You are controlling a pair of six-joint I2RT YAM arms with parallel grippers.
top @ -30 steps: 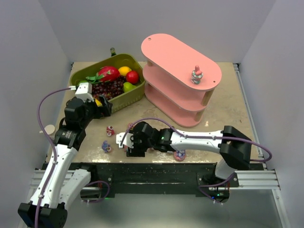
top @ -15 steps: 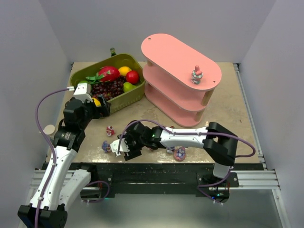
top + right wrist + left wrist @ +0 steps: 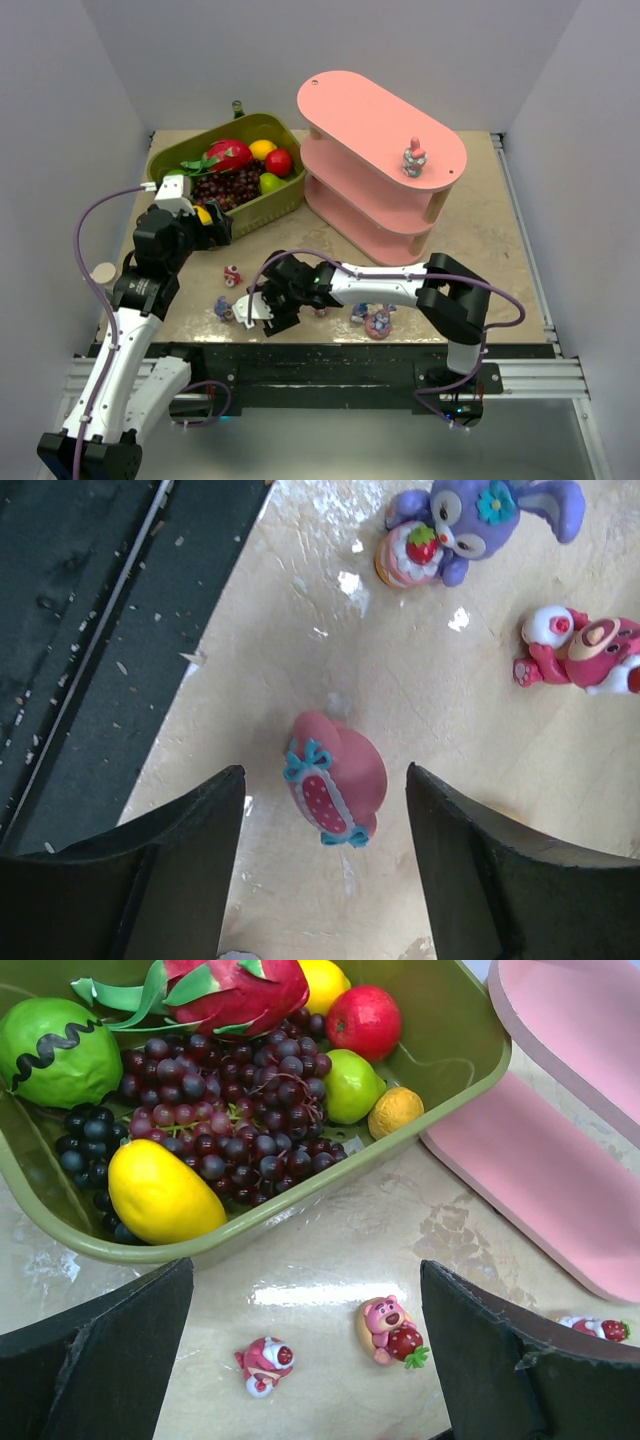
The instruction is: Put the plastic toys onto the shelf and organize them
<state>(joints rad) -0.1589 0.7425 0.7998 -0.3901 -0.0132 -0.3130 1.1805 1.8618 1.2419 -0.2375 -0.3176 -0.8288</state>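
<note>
The pink toy (image 3: pixel 338 778) with the blue bows lies on the table (image 3: pixel 470 810) right between my right fingers (image 3: pixel 180 860), which are spread wide and holding nothing. It sits a little nearer the one on the right of my wrist view. Its long axis runs roughly along the fingers, so I judge a close would pinch it across the narrow width. The purple bunny (image 3: pixel 470 525) and the pink bear (image 3: pixel 580 650) lie farther out, beyond the tips. My left fingers (image 3: pixel 100 1350), also open and empty, hang by the green basket (image 3: pixel 460 1050), well apart from this toy. A second ago my right arm was farther right. It has swung left over this toy, while the shelf (image 3: pixel 380 130) holds one toy (image 3: pixel 414 157) as before.
</note>
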